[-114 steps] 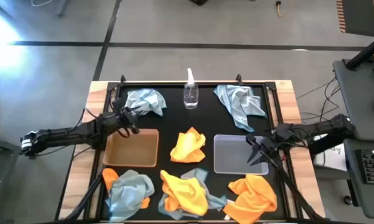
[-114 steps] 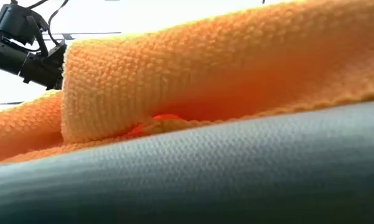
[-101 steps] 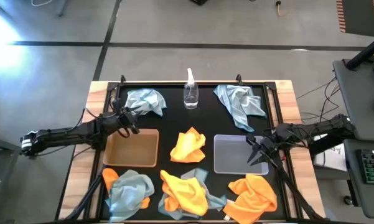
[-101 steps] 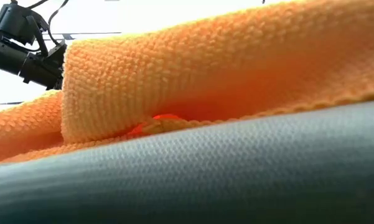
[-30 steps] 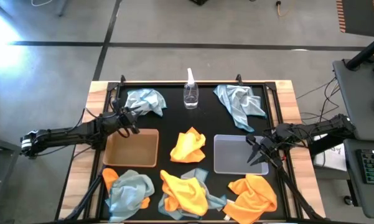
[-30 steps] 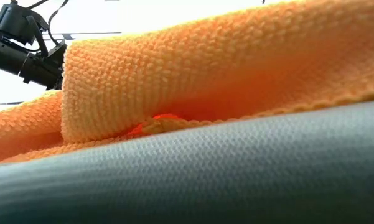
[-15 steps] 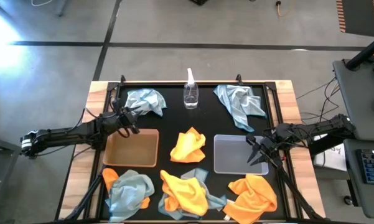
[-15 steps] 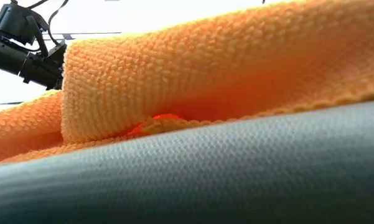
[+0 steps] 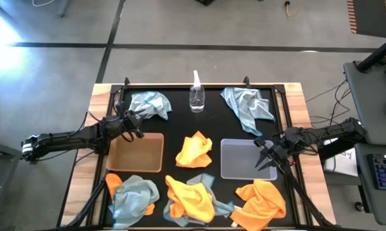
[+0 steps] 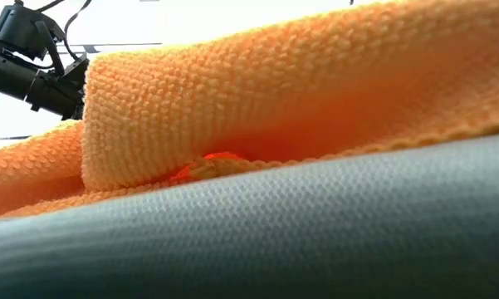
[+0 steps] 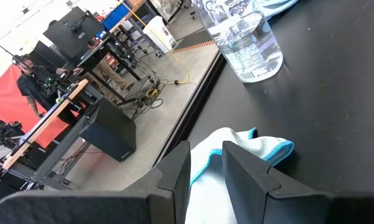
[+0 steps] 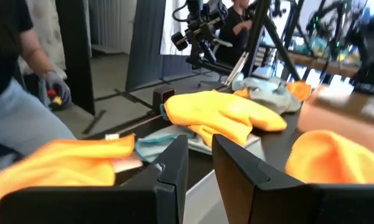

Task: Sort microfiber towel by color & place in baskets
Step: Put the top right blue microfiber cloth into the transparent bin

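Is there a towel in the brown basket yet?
No, in the high view the brown basket shows only its bare floor, with towels lying on the mat around it.

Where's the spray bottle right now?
High view: the spray bottle stands upright at the mat's far edge, middle, between two blue-grey towels.

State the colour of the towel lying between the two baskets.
Bright orange towel; the high view shows it best.
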You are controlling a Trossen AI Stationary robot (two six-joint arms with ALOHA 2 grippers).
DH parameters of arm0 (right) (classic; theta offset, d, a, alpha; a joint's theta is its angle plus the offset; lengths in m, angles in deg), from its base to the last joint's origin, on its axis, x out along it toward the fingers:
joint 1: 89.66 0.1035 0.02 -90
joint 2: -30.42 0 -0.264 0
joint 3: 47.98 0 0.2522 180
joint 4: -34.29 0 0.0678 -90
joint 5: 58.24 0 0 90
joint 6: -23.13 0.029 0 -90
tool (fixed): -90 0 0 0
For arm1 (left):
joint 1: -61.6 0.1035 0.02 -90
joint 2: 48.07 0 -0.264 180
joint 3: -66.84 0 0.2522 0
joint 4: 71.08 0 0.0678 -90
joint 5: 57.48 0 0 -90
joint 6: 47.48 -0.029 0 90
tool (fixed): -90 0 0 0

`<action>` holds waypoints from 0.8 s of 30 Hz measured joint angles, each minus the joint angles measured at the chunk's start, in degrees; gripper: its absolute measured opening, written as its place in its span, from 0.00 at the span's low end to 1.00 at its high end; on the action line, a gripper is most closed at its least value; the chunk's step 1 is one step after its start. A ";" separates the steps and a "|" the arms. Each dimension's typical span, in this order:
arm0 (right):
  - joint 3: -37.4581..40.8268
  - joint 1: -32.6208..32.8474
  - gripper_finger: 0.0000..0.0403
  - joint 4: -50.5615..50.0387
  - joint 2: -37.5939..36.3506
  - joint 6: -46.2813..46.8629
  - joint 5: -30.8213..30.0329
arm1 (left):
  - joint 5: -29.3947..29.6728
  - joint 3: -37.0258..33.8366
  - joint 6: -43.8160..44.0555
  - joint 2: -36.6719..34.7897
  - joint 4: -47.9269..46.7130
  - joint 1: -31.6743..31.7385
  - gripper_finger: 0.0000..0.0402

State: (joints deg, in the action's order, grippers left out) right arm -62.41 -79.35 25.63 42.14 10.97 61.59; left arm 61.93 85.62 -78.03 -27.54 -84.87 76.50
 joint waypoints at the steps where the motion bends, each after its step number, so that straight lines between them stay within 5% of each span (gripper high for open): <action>1: 0.00 0.02 0.17 0.33 0.02 -0.87 0.00 | 0.02 0.00 0.00 0.01 0.00 -0.02 0.19; 14: 0.02 0.01 0.17 11.88 0.02 15.68 -2.92 | 0.02 0.00 0.01 0.02 0.00 -0.02 0.19; 24: 0.02 0.04 0.17 13.44 0.02 16.32 -4.55 | 0.00 0.00 0.01 0.00 0.00 -0.02 0.19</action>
State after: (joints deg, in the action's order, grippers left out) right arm -62.39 -79.31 39.07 42.16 27.29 57.04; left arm 61.93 85.62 -78.02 -27.54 -84.87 76.48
